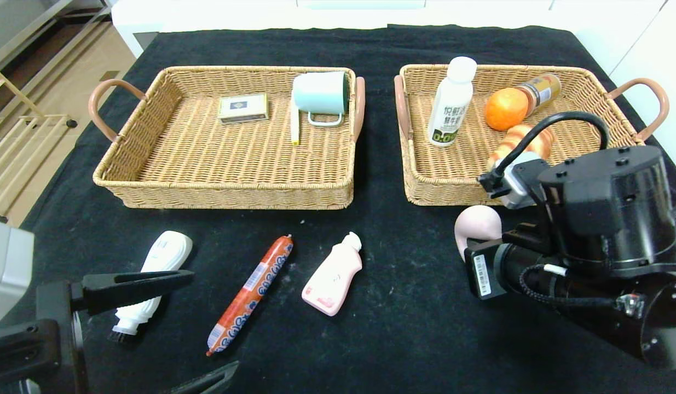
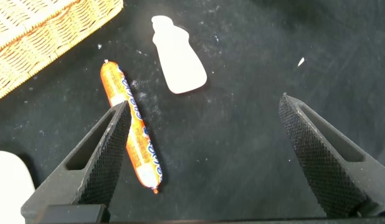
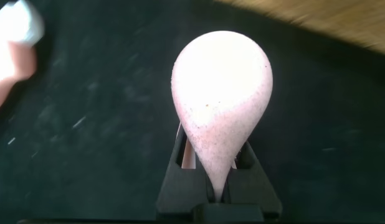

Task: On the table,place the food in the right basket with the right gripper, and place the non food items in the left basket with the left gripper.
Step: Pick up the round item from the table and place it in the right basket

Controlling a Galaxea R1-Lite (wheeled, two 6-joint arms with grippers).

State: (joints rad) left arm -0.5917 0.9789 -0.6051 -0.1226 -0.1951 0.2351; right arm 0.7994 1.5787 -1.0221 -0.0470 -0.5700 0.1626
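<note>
Right gripper (image 3: pixel 216 177) clenched on narrow end of pink teardrop item (image 3: pixel 221 99), just before right basket (image 1: pixel 425 186): milk bottle (image 1: pixel 451 102), orange (image 1: pixel 505 109), bread inside. Left gripper (image 2: pixel 202 158) spread, over sausage (image 2: pixel 131 127). Left basket (image 1: pixel 151 186): box, mug.

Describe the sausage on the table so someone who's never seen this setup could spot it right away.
Start at the left basket and drop to the black cloth in front of it. The sausage lies there slanted, between a white brush and a pink bottle. It alone is a long, thin orange stick.
</note>
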